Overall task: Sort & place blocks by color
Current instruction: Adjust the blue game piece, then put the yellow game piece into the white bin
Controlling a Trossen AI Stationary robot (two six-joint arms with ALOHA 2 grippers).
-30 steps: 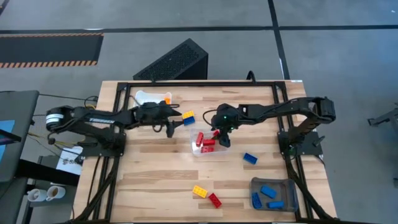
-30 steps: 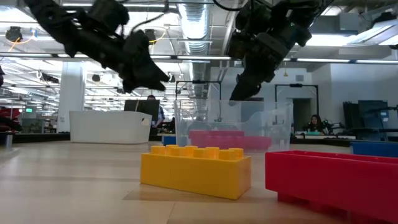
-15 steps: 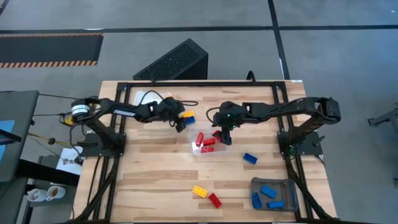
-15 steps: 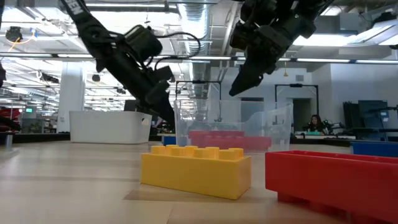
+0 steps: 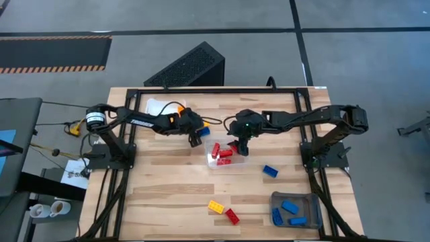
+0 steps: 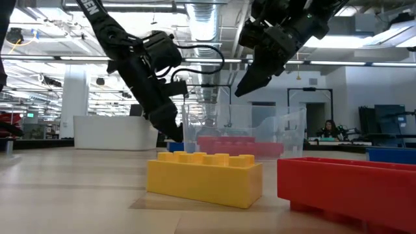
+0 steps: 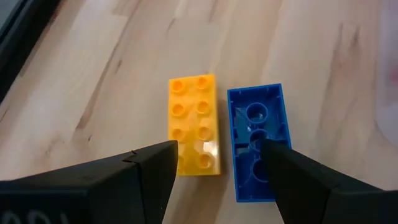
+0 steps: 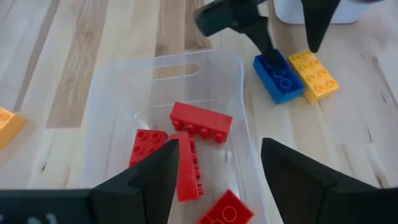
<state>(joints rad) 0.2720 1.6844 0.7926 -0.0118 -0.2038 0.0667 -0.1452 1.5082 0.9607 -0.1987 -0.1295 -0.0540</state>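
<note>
I see the left gripper (image 7: 214,163) with its fingers spread, low over a yellow-orange studded plastic brick (image 7: 194,124) and a blue plastic brick (image 7: 256,142) lying upside down. The two lie side by side on the light wooden table (image 5: 168,195); nothing is grasped. The right gripper (image 8: 217,160) is also released and empty, and it hangs above the clear plastic tray (image 8: 118,81), where I count four red plastic bricks (image 8: 200,121). Farther away, I see one blue brick (image 5: 270,171) alone on the wood, a yellow brick (image 5: 216,207) close to a red brick (image 5: 232,216) near the front edge, and three blue bricks (image 5: 289,206) in the grey tray (image 5: 310,214).
</note>
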